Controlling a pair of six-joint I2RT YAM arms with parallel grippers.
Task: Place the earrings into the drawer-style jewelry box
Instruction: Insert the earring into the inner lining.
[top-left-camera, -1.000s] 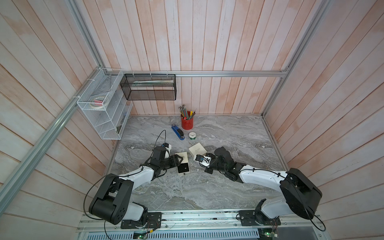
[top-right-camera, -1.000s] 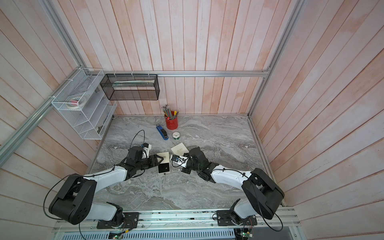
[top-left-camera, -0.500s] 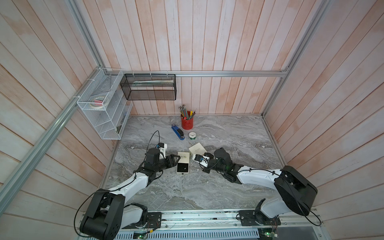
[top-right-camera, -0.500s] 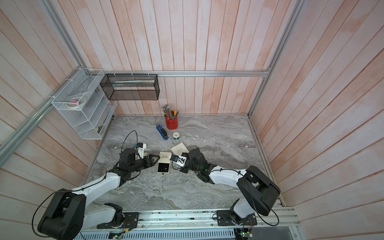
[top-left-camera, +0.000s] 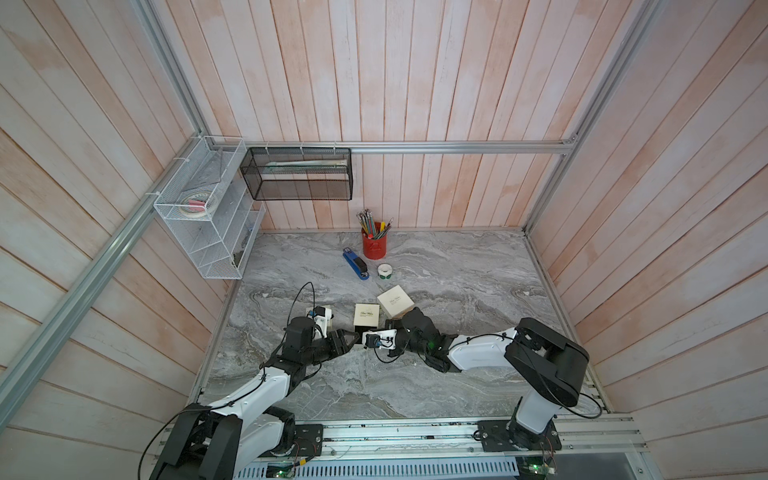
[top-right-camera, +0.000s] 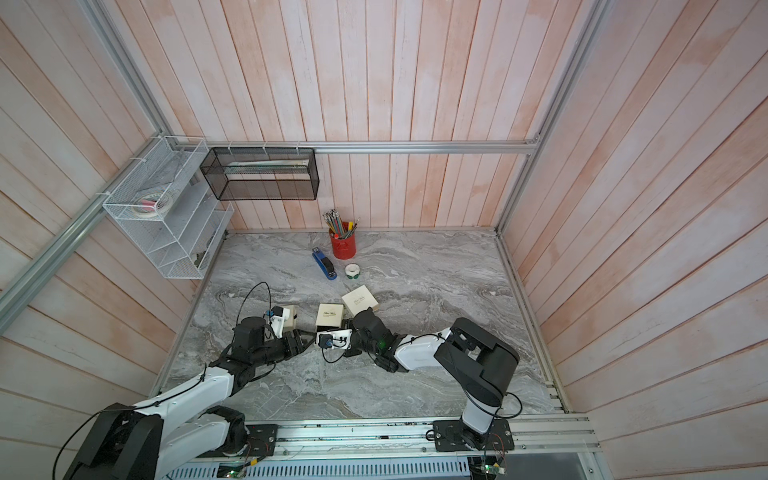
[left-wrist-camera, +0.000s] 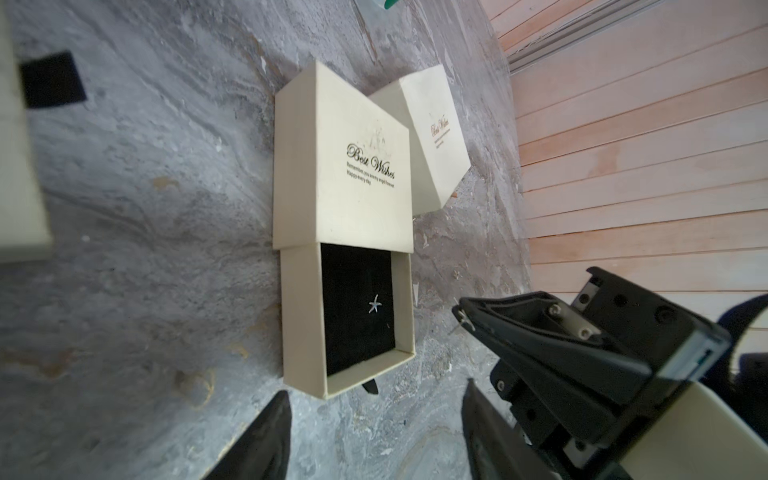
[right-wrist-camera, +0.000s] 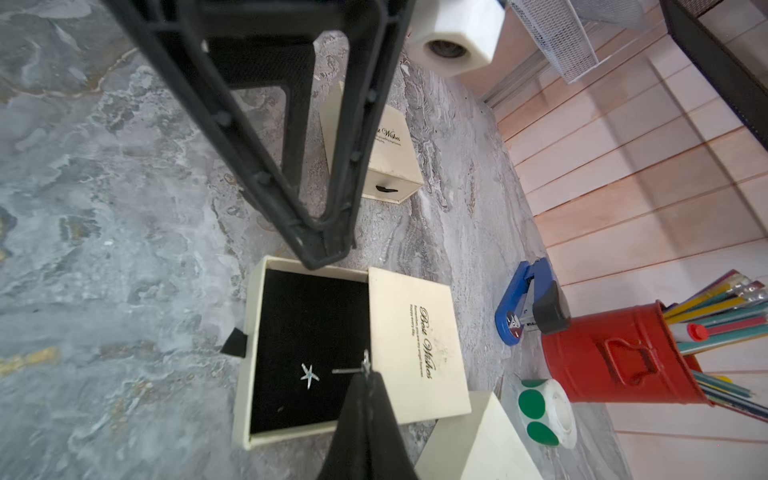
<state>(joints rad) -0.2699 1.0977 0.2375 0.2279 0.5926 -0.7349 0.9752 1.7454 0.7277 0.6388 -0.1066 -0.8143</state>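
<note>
We have the jewelry box near the middle of the worktop, a little toward its left edge. Its drawer is drawn out toward the near edge, so the black lining is open to us from above. A starfish earring already lies flat on that lining, so we judge half the job done.

Our right gripper is clenched on the second earring, pinching it at the very fingertips with its post sticking out sideways. We hold it over the drawer, close to the mouth of the sleeve and just beside the earring that is down. Gripping so small a thing by the tips lets the fingers miss the drawer walls. Whether it hangs above the lining or touches it, we cannot tell.

Our left gripper is released and grasps nothing. Its fingers stand apart off the drawer's front end, with the pull tab between them. We read that as a guard, ready to steady the light box or push the drawer home. Another box sits just beyond the sleeve, toward the far edge.

What remains, in our judgement, is a gentle release over the lining, since the earring could cling to a finger or bounce out.
</note>
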